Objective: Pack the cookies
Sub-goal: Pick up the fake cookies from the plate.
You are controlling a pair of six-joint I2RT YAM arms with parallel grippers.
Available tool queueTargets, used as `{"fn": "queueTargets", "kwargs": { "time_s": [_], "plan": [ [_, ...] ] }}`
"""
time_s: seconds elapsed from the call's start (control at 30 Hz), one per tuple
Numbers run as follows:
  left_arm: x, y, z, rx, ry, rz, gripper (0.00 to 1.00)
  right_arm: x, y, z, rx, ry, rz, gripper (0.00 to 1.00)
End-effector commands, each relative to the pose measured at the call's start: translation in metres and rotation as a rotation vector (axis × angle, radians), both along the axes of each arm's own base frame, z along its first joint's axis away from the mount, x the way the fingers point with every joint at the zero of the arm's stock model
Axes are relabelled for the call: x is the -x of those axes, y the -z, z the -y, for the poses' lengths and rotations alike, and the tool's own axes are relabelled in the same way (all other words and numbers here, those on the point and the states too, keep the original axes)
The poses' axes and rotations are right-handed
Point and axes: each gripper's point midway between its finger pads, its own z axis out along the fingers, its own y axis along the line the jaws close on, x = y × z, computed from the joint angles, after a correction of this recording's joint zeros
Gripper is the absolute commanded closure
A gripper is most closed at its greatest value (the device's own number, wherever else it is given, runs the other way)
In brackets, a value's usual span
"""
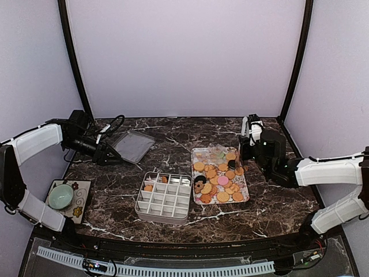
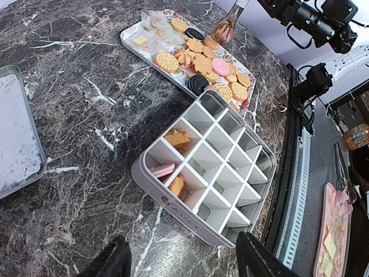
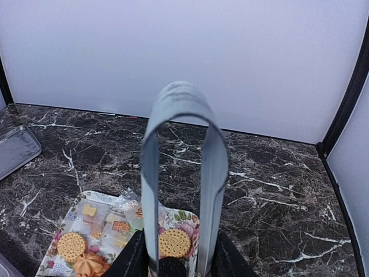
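Three cookies (image 2: 177, 138) only in the box (image 1: 161, 218) at frame centre, all in its upper-left cells in the top view; early going, by the look of it. Far more left on the tray (image 1: 202, 154) just right of the box. Right end effector (image 3: 181, 258) over the tray's upper right, clamped on tongs (image 3: 181, 98); cannot tell whether those grip a cookie. Left end effector (image 2: 184, 264) at upper left beside the lid (image 1: 134, 145), spread wide, holding nothing. Bare bench (image 1: 277, 202) right of the tray and between lid and box. Box walls and tray rim worth clearing.
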Motion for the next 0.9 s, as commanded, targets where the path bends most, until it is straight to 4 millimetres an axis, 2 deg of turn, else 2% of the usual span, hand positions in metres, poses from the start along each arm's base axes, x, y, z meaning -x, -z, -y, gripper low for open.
{"fn": "queueTargets", "kwargs": {
  "time_s": [0.0, 0.23, 0.6, 0.87],
  "plan": [
    [0.0, -0.01, 0.001, 0.019, 0.001, -0.007, 0.36, -0.01, -0.013, -0.002, -0.022, 0.001, 0.055, 0.64],
    [0.0, -0.01, 0.0, 0.017, 0.002, -0.007, 0.36, -0.009, -0.008, -0.006, -0.041, -0.023, 0.043, 0.66],
    [0.0, -0.01, 0.001, 0.02, 0.002, -0.01, 0.36, -0.001, -0.015, -0.01, -0.095, -0.069, 0.044, 0.74],
    [0.0, -0.01, 0.001, 0.022, 0.003, -0.008, 0.36, 0.0, -0.006, -0.012, -0.113, -0.078, 0.02, 0.74]
  ]
}}
